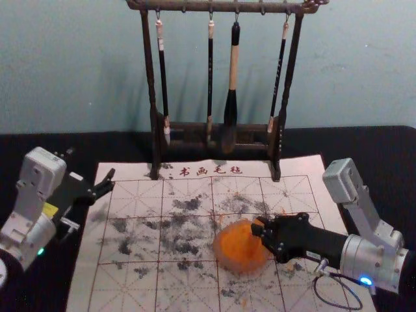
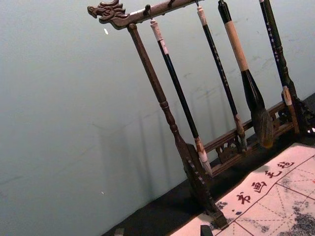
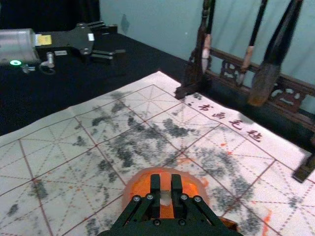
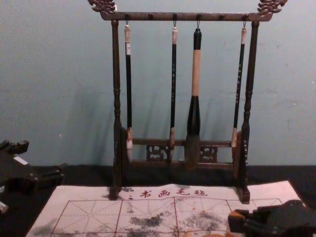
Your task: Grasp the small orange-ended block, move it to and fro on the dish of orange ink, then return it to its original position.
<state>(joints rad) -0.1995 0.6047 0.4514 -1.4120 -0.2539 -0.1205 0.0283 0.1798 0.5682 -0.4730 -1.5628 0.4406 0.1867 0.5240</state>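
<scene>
Over the orange ink dish [image 1: 224, 257], my right gripper [image 1: 256, 230] reaches in from the right. In the right wrist view, my right gripper [image 3: 166, 183] is shut on the small pale block [image 3: 166, 181], with the dish [image 3: 135, 186] behind and around it. Whether the block touches the ink cannot be told. The chest view shows an orange bit of the block [image 4: 236, 214] at the fingers. My left gripper [image 1: 104, 183] is parked open and empty at the mat's left edge; in the left wrist view my left gripper [image 2: 162, 231] has its tips apart at the border.
A white calligraphy mat [image 1: 140, 234] with a red grid and dark ink stains lies on the black table [image 1: 32, 140]. A dark wooden rack [image 1: 153, 97] stands at the mat's back edge, with several brushes [image 1: 210, 78] hanging from it.
</scene>
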